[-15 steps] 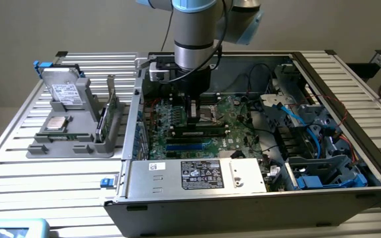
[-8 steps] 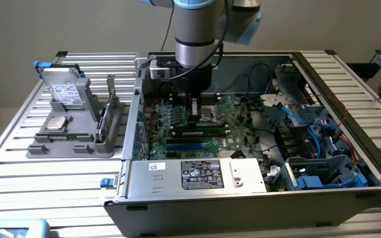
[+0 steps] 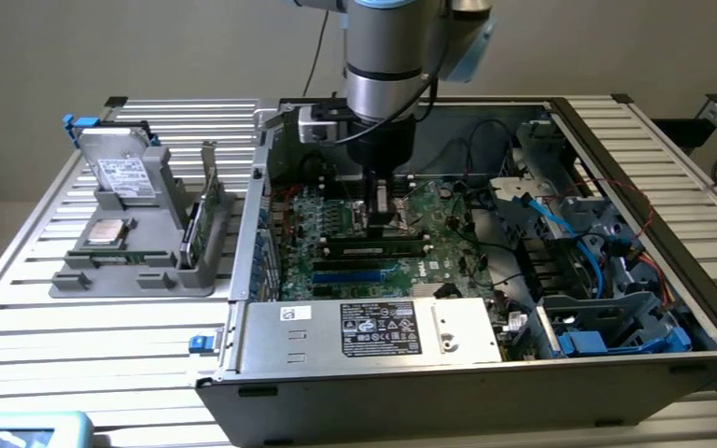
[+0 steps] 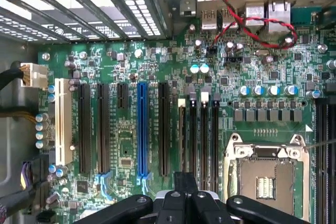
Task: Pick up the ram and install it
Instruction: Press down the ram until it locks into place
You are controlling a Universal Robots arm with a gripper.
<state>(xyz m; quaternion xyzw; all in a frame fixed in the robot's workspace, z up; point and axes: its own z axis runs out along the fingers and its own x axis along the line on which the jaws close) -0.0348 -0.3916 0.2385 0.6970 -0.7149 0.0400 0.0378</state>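
Observation:
The ram (image 3: 372, 250) is a long dark stick with a small white label. It stands on edge in a black slot of the green motherboard (image 3: 440, 261) inside the open computer case. In the wrist view the ram (image 4: 181, 140) shows edge-on in a memory slot between the blue slot (image 4: 142, 129) and the processor socket. My gripper (image 3: 386, 220) hangs straight down over the board, close behind the stick, with its fingers shut together. My gripper (image 4: 185, 182) has its black tip over one end of that slot. I cannot tell whether it touches the stick.
The bare processor socket (image 4: 265, 179) lies beside the memory slots. Case walls, a drive cage (image 3: 608, 322) and blue cables crowd the exterior view's right. Left of the case, a grey fixture (image 3: 134, 261) holds a hard drive (image 3: 122, 173), a silver processor (image 3: 107, 231) and a green card (image 3: 209, 201).

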